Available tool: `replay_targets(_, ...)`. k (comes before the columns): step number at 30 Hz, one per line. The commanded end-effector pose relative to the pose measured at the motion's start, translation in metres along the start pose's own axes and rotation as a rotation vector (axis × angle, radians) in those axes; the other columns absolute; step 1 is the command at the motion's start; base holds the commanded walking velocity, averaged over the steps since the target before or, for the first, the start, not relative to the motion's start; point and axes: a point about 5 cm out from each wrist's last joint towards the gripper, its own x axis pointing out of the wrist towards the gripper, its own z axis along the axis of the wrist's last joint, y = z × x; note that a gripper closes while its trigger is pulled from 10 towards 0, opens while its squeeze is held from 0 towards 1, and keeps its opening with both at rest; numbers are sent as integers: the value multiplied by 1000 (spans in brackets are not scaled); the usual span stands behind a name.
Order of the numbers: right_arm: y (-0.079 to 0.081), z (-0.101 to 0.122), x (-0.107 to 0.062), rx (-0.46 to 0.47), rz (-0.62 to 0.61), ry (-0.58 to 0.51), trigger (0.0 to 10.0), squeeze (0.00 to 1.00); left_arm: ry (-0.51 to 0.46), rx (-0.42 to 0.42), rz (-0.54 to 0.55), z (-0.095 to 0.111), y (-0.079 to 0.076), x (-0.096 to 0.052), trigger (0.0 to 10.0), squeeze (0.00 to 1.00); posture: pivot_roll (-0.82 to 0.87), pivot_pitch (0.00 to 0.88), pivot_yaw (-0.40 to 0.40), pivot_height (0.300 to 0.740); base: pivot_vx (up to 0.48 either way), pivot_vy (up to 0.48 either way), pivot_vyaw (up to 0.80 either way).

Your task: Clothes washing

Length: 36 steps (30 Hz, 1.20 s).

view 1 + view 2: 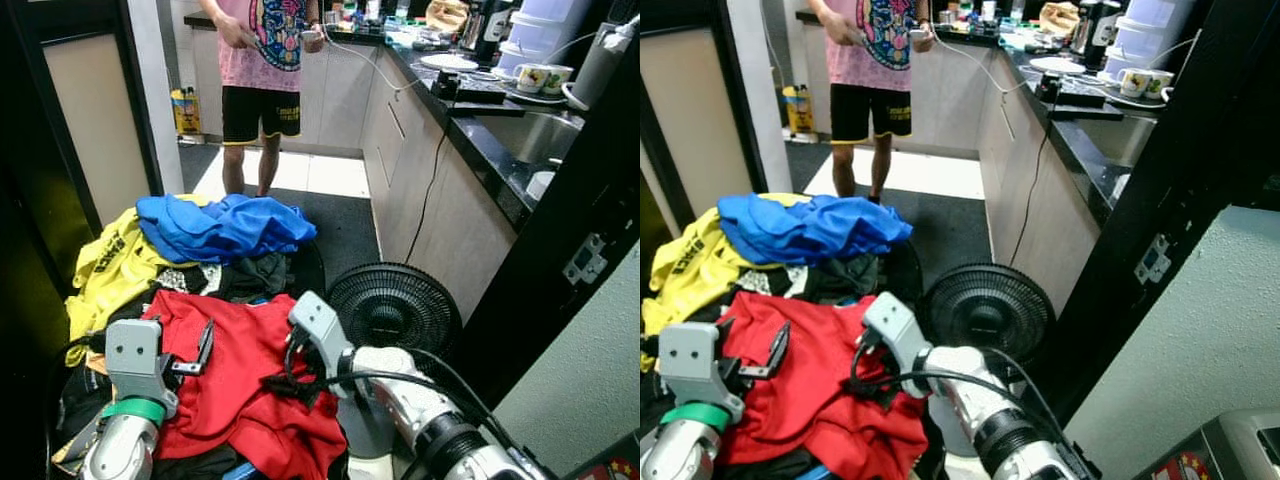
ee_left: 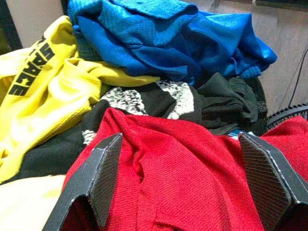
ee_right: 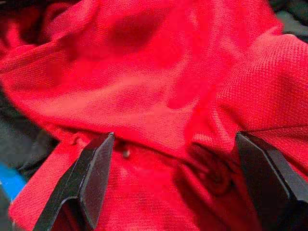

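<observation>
Fingers: both pairs spread wide | red garment (image 1: 240, 370) beneath left gripper (image 2: 185, 180), right gripper (image 3: 175, 180)

Home kitchen, used partly as a laundry spot. A dark countertop (image 1: 470, 125) runs along the right side over beige cabinets (image 1: 345, 95), with a steel sink (image 1: 535, 135) set in it. Mugs (image 1: 540, 77), a plate (image 1: 448, 62) and small appliances crowd the counter. Metal strike plate on the door frame beside it. A heap of clothes (image 1: 215, 300) lies in front, a black floor fan (image 1: 393, 305) beside it. A person (image 1: 265, 70) in shorts stands at the far counter.
</observation>
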Motion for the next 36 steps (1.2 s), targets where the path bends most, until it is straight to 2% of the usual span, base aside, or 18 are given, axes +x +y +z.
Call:
replay_targets(1, 5, -5, 3, 3, 33, 11, 10000, 0, 15, -2, -10, -5, -2, -1, 10000, 0, -31, 16, -30, 740, 0, 0, 0)
replay_targets(6, 7, -29, 4, 44, -18, 104, 10000, 0, 16, -3, -20, -4, -5, 0, 10000, 0, -32, 27, -20, 740, 0, 0, 0)
replay_targets(9, 6, -31, 4, 53, -28, 105, 10000, 0, 16, -4, -22, -4, -6, 1, 10000, 0, -32, 27, -20, 740, 0, 0, 0)
replay_targets(10, 6, -31, 4, 57, -31, 103, 8745, 0, 15, -4, -22, -4, -5, 1, 10000, 0, -32, 27, -20, 740, 0, 0, 0)
replay_targets(11, 5, -31, 4, 61, -33, 102, 10000, 0, 18, -2, -30, -5, -6, 1, 10000, 0, -32, 27, -18, 740, 0, 0, 0)
replay_targets(14, 2, -32, 4, 43, -92, 107, 10000, 0, 21, 0, -41, -5, -7, 1, 10000, 0, -29, 27, -18, 740, 0, 0, 0)
replay_targets(15, -6, -32, 1, 71, -182, 103, 10000, 0, 22, 1, -44, -5, -7, 2, 10000, 0, -26, 27, -17, 740, 0, 0, 0)
replay_targets(16, -6, -32, 1, 71, -182, 103, 10000, 0, 22, 1, -44, -5, -7, 2, 10000, 0, -26, 27, -17, 740, 0, 0, 0)
replay_targets(18, -17, -33, -3, 120, -297, 99, 10000, 0, 24, 5, -47, -5, -7, 2, 10000, 0, -25, 27, -17, 740, 0, 0, 0)
replay_targets(22, -26, -32, -8, 167, -368, 77, 10000, 0, 28, 9, -55, -5, -8, 2, 10000, 0, -23, 29, -15, 740, 0, 0, 0)
replay_targets(23, -28, -31, -9, 173, -380, 68, 4392, 0, 31, 11, -58, -6, -8, 2, 10000, 0, -23, 28, -15, 740, 0, 0, 0)
replay_targets(24, -28, -31, -9, 173, -380, 68, 4392, 0, 31, 11, -58, -6, -8, 2, 10000, 0, -23, 28, -15, 740, 0, 0, 0)
replay_targets(25, -29, -30, -10, 176, -385, 63, 3098, 0, 34, 13, -62, -6, -8, 2, 10000, 0, -23, 28, -15, 740, 0, 0, 0)
replay_targets(27, -29, -30, -10, 176, -385, 63, 3098, 0, 34, 13, -62, -6, -8, 2, 10000, 0, -23, 28, -15, 740, 0, 0, 0)
replay_targets(28, -29, -30, -10, 175, -385, 61, 0, 0, 35, 15, -64, -6, -8, 3, 10000, 0, -22, 28, -14, 740, 0, 0, 0)
replay_targets(36, -28, -29, -9, 168, -384, 50, 0, 0, 42, 28, -70, -7, -10, 3, 10000, 0, -22, 17, -19, 740, 0, 0, 0)
